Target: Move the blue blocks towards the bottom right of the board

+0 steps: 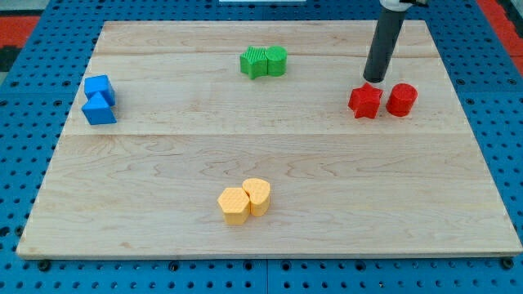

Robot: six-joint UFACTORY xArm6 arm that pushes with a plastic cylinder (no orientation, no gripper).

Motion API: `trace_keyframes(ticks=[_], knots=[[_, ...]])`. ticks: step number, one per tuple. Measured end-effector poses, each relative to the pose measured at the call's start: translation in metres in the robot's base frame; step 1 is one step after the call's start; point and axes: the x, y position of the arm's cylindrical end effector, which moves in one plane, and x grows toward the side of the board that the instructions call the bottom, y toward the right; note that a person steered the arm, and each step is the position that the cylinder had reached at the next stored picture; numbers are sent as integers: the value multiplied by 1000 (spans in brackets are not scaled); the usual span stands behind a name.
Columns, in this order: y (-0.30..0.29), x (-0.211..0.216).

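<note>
Two blue blocks sit touching at the view's left edge of the wooden board [270, 163]: a blue cube [99, 87] above and a blue wedge-like block [99, 109] just below it. My tip [374, 79] is at the view's upper right, far from the blue blocks, just above the red star block [365, 101].
A red cylinder [401, 100] sits right of the red star. Two green blocks [264, 62] touch at the view's top centre. Two yellow blocks [244, 200] touch at the bottom centre. Blue pegboard [24, 163] surrounds the board.
</note>
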Motion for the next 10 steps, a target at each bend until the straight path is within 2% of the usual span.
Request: trace_keyframes(ticks=[10], knots=[[-14, -23]])
